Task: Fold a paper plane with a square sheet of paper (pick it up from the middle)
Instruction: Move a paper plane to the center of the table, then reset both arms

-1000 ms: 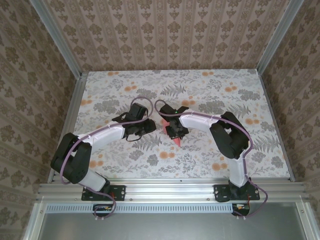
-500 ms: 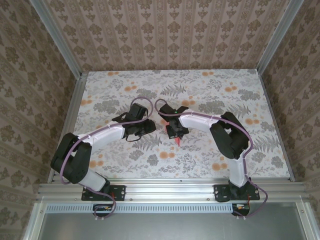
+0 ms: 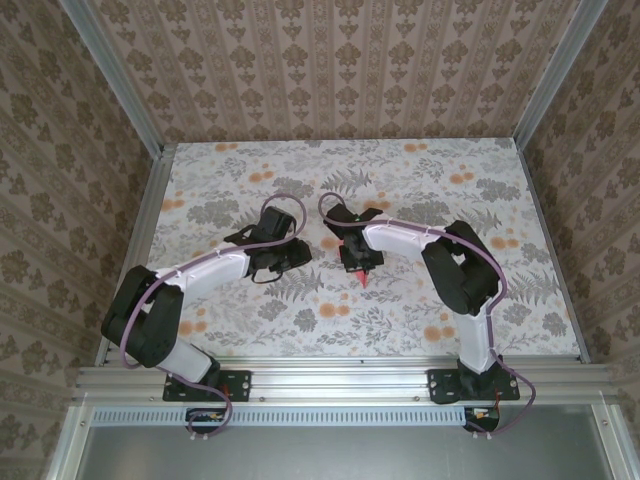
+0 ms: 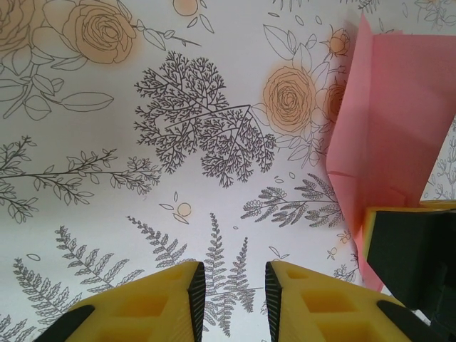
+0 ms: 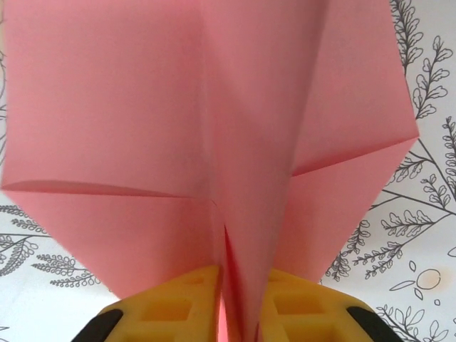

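Note:
The pink square sheet of paper is folded into a pointed paper plane (image 5: 178, 107) with a raised centre crease and two flaps. My right gripper (image 5: 241, 285) is shut on that centre ridge, with the paper spreading out ahead of the fingers. From above, the plane's tip (image 3: 363, 281) pokes out toward the near side under the right gripper (image 3: 358, 262) at mid-table. My left gripper (image 4: 235, 274) hangs open and empty over the printed tabletop, just left of the plane (image 4: 399, 128). In the top view it (image 3: 296, 255) sits a short way left of the right one.
The floral-print tabletop (image 3: 430, 180) stretches bare behind and to both sides of the arms. Patterned walls and aluminium rails (image 3: 150, 200) enclose it. One finger of the right gripper (image 4: 413, 256) shows at the lower right of the left wrist view.
The right gripper has shifted slightly to the right with the plane, and the pink tip has moved with it. The left arm has stayed still.

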Available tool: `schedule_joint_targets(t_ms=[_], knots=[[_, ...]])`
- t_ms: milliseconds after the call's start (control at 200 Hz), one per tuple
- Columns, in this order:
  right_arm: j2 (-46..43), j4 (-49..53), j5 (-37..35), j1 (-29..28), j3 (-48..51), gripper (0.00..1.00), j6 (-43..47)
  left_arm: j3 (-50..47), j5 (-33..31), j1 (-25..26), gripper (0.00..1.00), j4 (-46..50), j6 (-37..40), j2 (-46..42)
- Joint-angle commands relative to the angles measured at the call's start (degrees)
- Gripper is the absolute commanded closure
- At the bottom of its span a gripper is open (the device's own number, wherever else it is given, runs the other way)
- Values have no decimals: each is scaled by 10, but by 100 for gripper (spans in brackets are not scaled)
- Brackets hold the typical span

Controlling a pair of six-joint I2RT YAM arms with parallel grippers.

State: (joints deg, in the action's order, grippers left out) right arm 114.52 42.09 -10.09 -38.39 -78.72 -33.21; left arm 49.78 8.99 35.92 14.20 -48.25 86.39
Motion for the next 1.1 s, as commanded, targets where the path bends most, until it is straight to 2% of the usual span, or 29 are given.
schedule_joint_targets(t_ms=[0, 35, 125, 200, 400, 560, 680, 750, 775, 835, 885, 995, 1095], knots=[[-8, 23, 4, 1, -15, 76, 4, 17, 0, 0, 69, 16, 12, -19], [-18, 30, 2, 2, -19, 72, 6, 20, -1, 1, 69, 18, 15, -19], [-51, 41, -2, 2, -26, 71, 15, 28, -7, 2, 69, 28, 22, -19], [-77, 50, -10, 3, -30, 63, 21, 33, -11, 3, 68, 31, 25, -22], [-133, 73, -10, 6, -46, 59, 48, 39, -20, 3, 68, 35, 31, -28], [-214, 55, -67, 6, -27, 55, 75, 38, -50, 4, 67, 42, 49, -51], [-310, -10, -149, 9, 34, 49, 114, 40, -101, 4, 67, 61, 77, -77], [-374, -69, -200, 14, 86, 42, 149, 43, -145, 2, 66, 79, 95, -93], [-394, -92, -221, 17, 108, 36, 159, 41, -160, 2, 65, 82, 103, -99], [-434, -161, -271, 31, 169, 15, 179, 37, -203, -3, 63, 94, 116, -118], [-467, -215, -286, 52, 218, 1, 191, 30, -232, -11, 60, 99, 128, -136], [-508, -340, -267, 118, 335, 0, 211, -4, -288, -45, 51, 85, 165, -164], [-502, -408, -238, 170, 392, 0, 240, -21, -290, -125, 39, 85, 196, -176]])
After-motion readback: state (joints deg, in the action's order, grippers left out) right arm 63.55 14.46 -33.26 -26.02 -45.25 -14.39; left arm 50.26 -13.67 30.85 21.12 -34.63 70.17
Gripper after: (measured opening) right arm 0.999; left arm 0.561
